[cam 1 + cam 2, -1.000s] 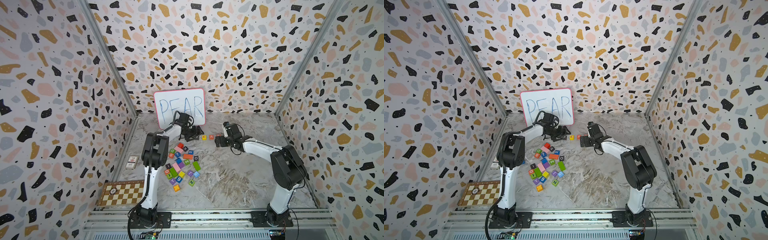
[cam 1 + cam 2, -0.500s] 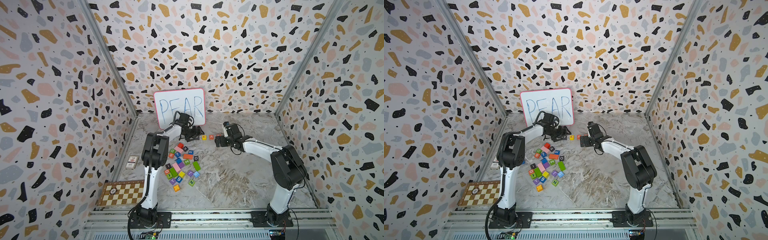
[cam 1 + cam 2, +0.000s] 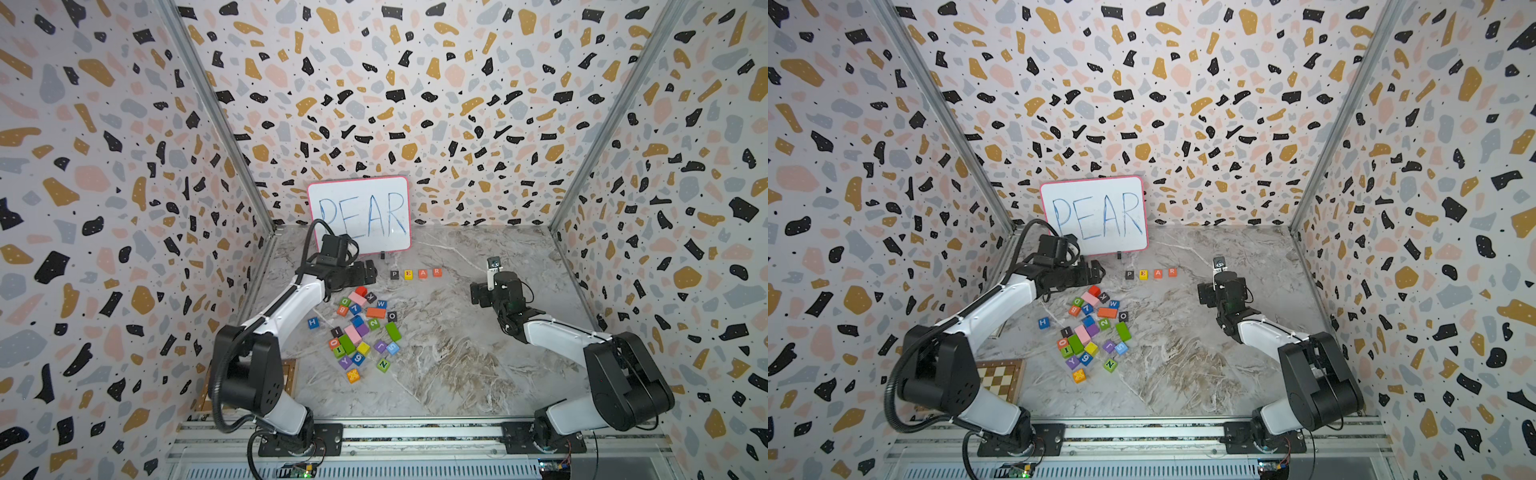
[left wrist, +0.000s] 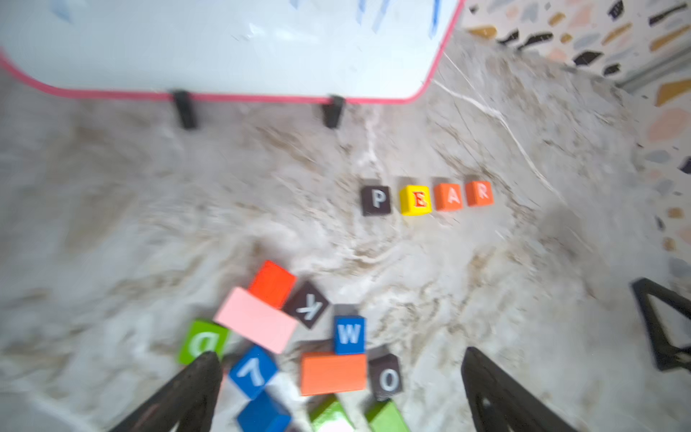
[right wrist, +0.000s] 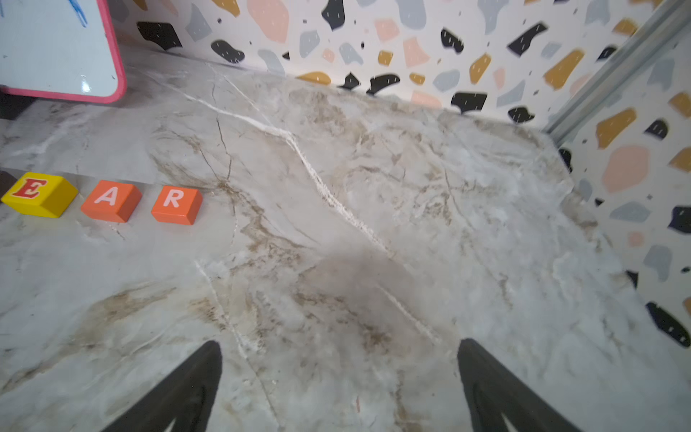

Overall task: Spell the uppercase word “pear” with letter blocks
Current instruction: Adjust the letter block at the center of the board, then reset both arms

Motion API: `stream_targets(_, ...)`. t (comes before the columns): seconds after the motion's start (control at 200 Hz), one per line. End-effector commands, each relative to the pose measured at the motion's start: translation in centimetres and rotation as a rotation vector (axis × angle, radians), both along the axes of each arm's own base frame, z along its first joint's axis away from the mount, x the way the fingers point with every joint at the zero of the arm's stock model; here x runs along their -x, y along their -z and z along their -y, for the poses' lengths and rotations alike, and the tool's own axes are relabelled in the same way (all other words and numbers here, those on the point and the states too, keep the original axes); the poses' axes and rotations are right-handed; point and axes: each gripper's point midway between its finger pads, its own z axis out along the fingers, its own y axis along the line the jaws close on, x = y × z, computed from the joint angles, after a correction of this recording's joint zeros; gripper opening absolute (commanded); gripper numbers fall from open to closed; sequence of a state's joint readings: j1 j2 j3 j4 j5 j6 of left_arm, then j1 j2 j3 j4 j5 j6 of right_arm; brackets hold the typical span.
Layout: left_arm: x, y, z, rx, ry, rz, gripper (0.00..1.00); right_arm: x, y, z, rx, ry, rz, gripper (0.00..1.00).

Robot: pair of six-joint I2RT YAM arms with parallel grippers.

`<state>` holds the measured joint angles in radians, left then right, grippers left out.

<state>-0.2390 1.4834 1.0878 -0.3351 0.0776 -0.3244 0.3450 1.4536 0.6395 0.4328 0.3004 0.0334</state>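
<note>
1. Since a second ago, the left arm (image 3: 286, 307) and right arm (image 3: 557, 332) have folded back toward their bases, and each gripper has drawn away from the row of letter blocks (image 3: 1143, 274).
2. The marble table (image 3: 457, 365) carries everything. A whiteboard (image 3: 361, 216) with PEAR written in blue stands at its far edge.
3. The left gripper (image 4: 338, 355) has its jaws wide apart and holds nothing. It hangs over the far edge of the pile, near the P end of the row but not touching it.
4. The right gripper (image 5: 338, 344) is likewise spread wide and empty, above bare table, well apart from the R end.
5. A chessboard (image 3: 1000, 376) lies beside the left arm's base.
6. A pile of spare blocks (image 3: 352, 332) sits loose on the near side of the row.
7. The four letter blocks lie in a straight row by the whiteboard's lower corner, letters up, with small gaps between: black P (image 3: 394, 274), yellow E (image 3: 408, 274), orange A (image 3: 422, 273), orange-red R (image 3: 436, 272).
</note>
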Motion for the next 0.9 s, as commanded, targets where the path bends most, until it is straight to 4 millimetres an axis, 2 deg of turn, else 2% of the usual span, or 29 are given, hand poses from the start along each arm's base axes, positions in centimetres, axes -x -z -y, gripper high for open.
stream_targets(0.0,0.7,2.3,-6.3,-0.349,-0.1,0.089,0.99,-0.5,-2.2,3.7,0.049,0.085,0.165,0.98)
stream_targets(0.09,1.3,3.5,-8.8,-0.417,-0.146,0.121,0.99,0.2,-2.6,4.7,0.076,0.066,0.231,1.0)
stream_targets(0.17,1.2,5.1,-9.4,-0.408,-0.134,0.141,0.99,0.5,-3.4,4.1,0.054,-0.054,0.258,0.99)
stream_targets(0.23,0.7,5.9,-10.0,-0.409,-0.136,0.137,0.97,1.4,-4.3,4.8,0.049,-0.039,0.322,0.99)
stream_targets(0.32,-0.3,5.4,-10.6,-0.39,-0.156,0.201,0.95,2.5,-4.6,5.1,0.023,-0.027,0.346,0.99)
stream_targets(0.395,-0.5,4.7,-10.0,-0.373,-0.094,0.31,0.96,3.4,-4.2,5.1,-0.005,-0.013,0.347,0.99)
stream_targets(0.471,0.1,6.3,-10.6,-0.335,-0.108,0.324,0.94,4.0,-2.9,5.7,-0.027,0.024,0.326,0.99)
stream_targets(0.521,0.4,5.9,-11.0,-0.31,-0.13,0.376,0.98,4.3,-1.5,6.0,-0.034,0.043,0.309,1.0)
stream_targets(0.576,0.8,5.8,-11.2,-0.252,-0.114,0.384,0.98,4.0,-1.5,6.0,-0.014,0.043,0.318,0.99)
stream_targets(0.626,1.3,5.6,-11.2,-0.232,-0.113,0.424,0.99,3.5,-1.6,6.8,-0.043,0.071,0.319,0.99)
stream_targets(0.681,2.0,6.3,-11.1,-0.231,-0.118,0.463,0.99,3.3,-0.7,6.9,-0.082,0.024,0.292,0.99)
stream_targets(0.721,1.7,6.0,-11.2,-0.229,-0.132,0.526,0.99,3.6,-0.2,6.8,-0.099,0.004,0.299,0.99)
stream_targets(0.801,1.8,6.5,-11.2,-0.24,-0.118,0.442,0.99,3.9,0.1,7.4,-0.108,0.038,0.337,0.99)
stream_targets(0.896,1.7,6.5,-11.2,-0.236,-0.123,0.475,0.99,3.1,0.6,7.4,-0.12,0.021,0.294,0.99)
